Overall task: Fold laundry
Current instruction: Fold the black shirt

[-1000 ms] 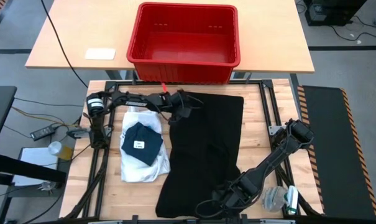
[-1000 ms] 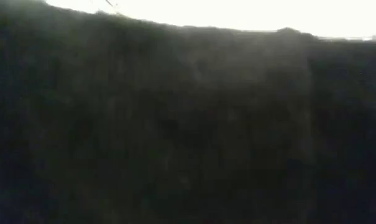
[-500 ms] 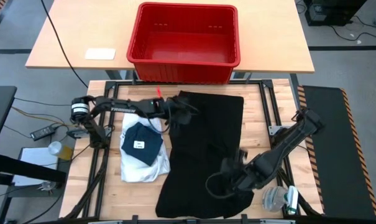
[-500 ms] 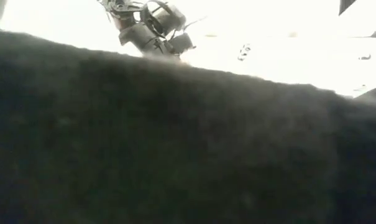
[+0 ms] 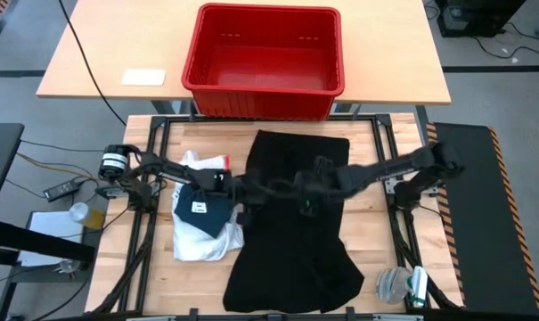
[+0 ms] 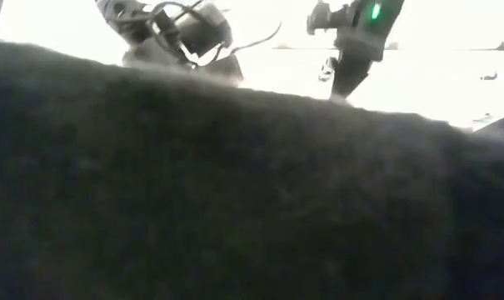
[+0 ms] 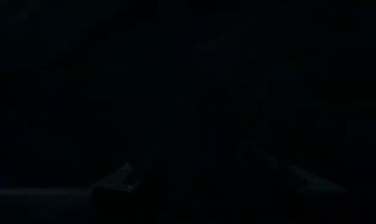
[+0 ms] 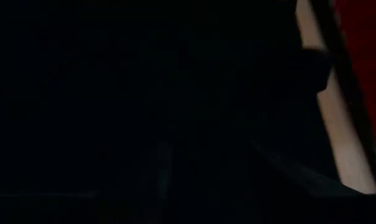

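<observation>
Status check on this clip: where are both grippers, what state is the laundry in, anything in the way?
Left gripper and right gripper both over mid black garment. White shirt with dark folded piece alongside. Red crate beyond, clear.

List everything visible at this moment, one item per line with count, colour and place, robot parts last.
large garment: one, black, spread down the middle of the work table.
shirt: one, white, left of the large garment.
small dark garment: one, folded, white label showing, lying on the shirt.
crate: one, red, on the far table beyond the work table.
flat card: one, white, on the far table left of the crate.
clear plastic items: near right corner, count unclear.
work table: one, light wood.
left pincer: over the large garment's left edge at mid-length.
right pincer: over the large garment's middle, close to the left pincer.
</observation>
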